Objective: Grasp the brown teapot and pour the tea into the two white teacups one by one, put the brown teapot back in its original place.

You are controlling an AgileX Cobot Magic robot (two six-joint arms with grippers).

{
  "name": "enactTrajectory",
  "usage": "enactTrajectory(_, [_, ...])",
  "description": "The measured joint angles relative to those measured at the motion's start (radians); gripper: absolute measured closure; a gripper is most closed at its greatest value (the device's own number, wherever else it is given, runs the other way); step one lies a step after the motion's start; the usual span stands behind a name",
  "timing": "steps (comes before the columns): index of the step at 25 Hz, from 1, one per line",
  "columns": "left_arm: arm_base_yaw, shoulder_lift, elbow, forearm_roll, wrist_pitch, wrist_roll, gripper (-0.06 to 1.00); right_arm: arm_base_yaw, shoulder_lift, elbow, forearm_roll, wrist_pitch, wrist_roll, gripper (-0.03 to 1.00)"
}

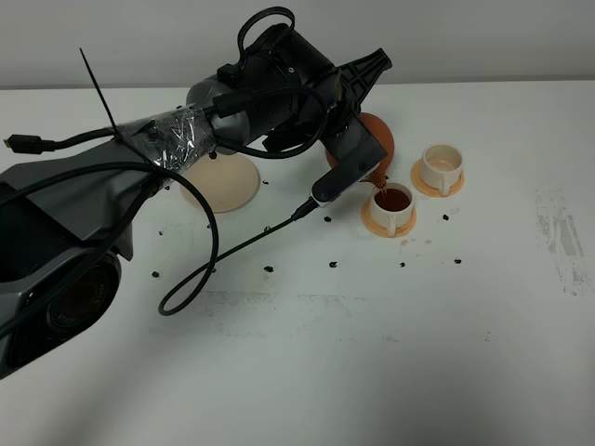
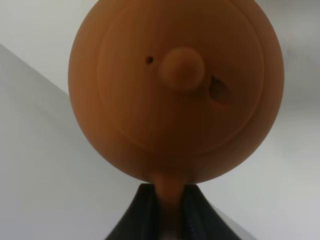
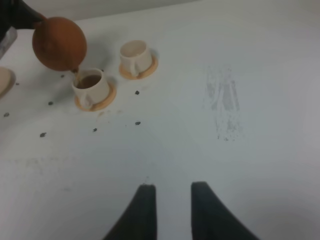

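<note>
Fingers [image 2: 144, 216] of the left pincer [image 2: 169, 202], matte black, are clamped on the loop handle of the brown teapot [image 2: 175, 90] — a smooth, round clay body with a small lid knob. It is held tilted, its spout at the rim of the nearer white teacup [image 1: 392, 208], where dark reddish tea [image 1: 394, 197] shows. The farther white teacup [image 1: 441, 165] is cream inside. Each cylindrical cup stands on an orange saucer [image 1: 370, 221]. The flat cream disc [image 1: 223, 184] lies well left of the teapot. The right pincer [image 3: 172, 200] hangs parted and empty over the white worktop [image 3: 250, 150].

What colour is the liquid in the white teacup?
Dark reddish-brown liquid; exterior high view shows it best.
</note>
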Motion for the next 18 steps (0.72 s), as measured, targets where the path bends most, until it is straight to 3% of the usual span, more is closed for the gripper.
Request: enactTrajectory(18, [0.033, -0.037, 0.000, -0.120, 0.124, -0.167, 0.82, 0.000, 0.000, 0.000, 0.000, 0.000, 0.000, 0.77])
